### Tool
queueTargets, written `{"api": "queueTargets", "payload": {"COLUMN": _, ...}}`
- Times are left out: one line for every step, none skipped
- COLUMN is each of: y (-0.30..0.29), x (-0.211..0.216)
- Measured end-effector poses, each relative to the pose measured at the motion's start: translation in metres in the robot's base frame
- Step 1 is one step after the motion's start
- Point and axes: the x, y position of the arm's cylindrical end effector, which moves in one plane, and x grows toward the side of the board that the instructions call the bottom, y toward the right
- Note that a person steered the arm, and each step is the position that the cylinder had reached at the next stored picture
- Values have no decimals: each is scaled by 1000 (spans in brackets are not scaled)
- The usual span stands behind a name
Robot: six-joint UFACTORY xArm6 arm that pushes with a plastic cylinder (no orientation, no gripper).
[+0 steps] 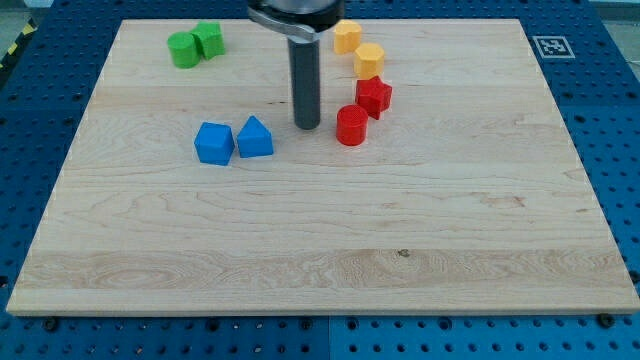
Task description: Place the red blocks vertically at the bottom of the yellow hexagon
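Wooden worktop seen from the near edge, with blocks in three clusters. Far left: two green blocks — a rounded one and a blockier one — touching. Nearer, left of centre: a blue cube-like block just beside a blue peaked block. Centre: the dark rod descends from the far edge; my tip rests on the worktop between the blue pair and the red pair, close to the left of the red cylinder but seemingly not touching it. There is no hand on this rig, so no grasp state can be told. Right of the tip: the red cylinder and, just behind and right of it, a red star-shaped block, the two touching or nearly so. Farther back stand a yellow hexagon and a second yellow block.

Judged step: aligning the reds. They run diagonally below the yellow hexagon — the next move likely calls for nudging the cylinder rightward, under the red star-shaped block. Obstacles: none between; an off-centre push could spin the cylinder aside or disturb the yellows.
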Motion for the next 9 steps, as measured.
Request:
{"api": "queueTargets", "payload": {"y": 30, "x": 0}}
{"api": "queueTargets", "payload": {"y": 30, "x": 2}}
{"api": "queueTargets", "payload": {"y": 0, "x": -18}}
{"api": "queueTargets", "payload": {"y": -3, "x": -81}}
{"api": "queueTargets", "payload": {"y": 14, "x": -93}}
{"api": "queueTargets", "payload": {"y": 25, "x": -66}}
{"api": "queueTargets", "payload": {"y": 25, "x": -44}}
{"api": "queueTargets", "payload": {"y": 26, "x": -52}}
{"api": "queueTargets", "payload": {"y": 33, "x": -70}}
